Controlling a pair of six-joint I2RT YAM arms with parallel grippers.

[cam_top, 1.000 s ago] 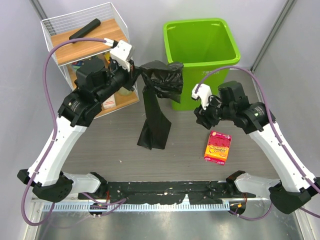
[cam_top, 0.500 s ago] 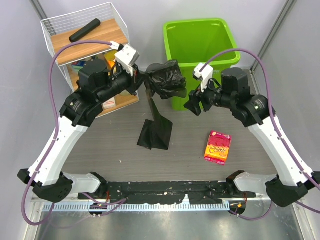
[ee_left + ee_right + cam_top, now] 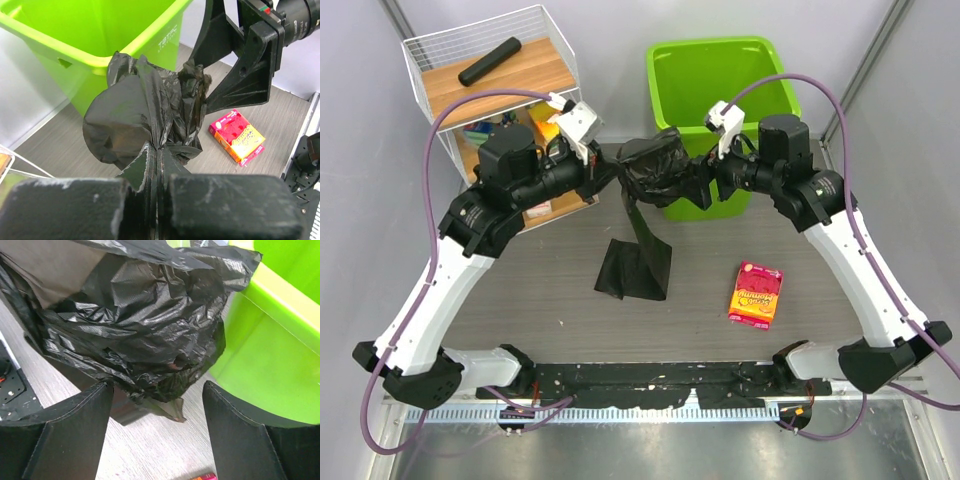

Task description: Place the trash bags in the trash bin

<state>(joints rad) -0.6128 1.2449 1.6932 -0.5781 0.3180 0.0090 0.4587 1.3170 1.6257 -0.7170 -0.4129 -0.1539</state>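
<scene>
The left gripper [image 3: 603,170] [image 3: 157,165] is closed on the bag [image 3: 655,170] [image 3: 145,115] [image 3: 135,325]. In the left wrist view its two fingers stand together, and a thin fold of the black film is pinched between them.

From this grip the bag swells into a crumpled bunch. The bunch hangs in the air just in front of the near wall of the bin [image 3: 720,85] [image 3: 75,30] [image 3: 270,355], about at the height of the rim. The bag is outside the bin; no part of it is inside. A long flat strip of the bag falls from the bunch, and its lower end lies on the table [image 3: 550,300].

The right gripper [image 3: 698,180] [image 3: 157,390] is at the other side of the bunch, facing the left one. Its fingers are wide apart and hold nothing. In the right wrist view the crinkled bunch fills the space just ahead of them, but I cannot tell if it touches them.

A red pack [image 3: 756,294] [image 3: 236,136] lies on the table under the right arm, well apart from the bag. At the far left stands a wire rack [image 3: 430,50] with a black roll [image 3: 489,60] on its top shelf
</scene>
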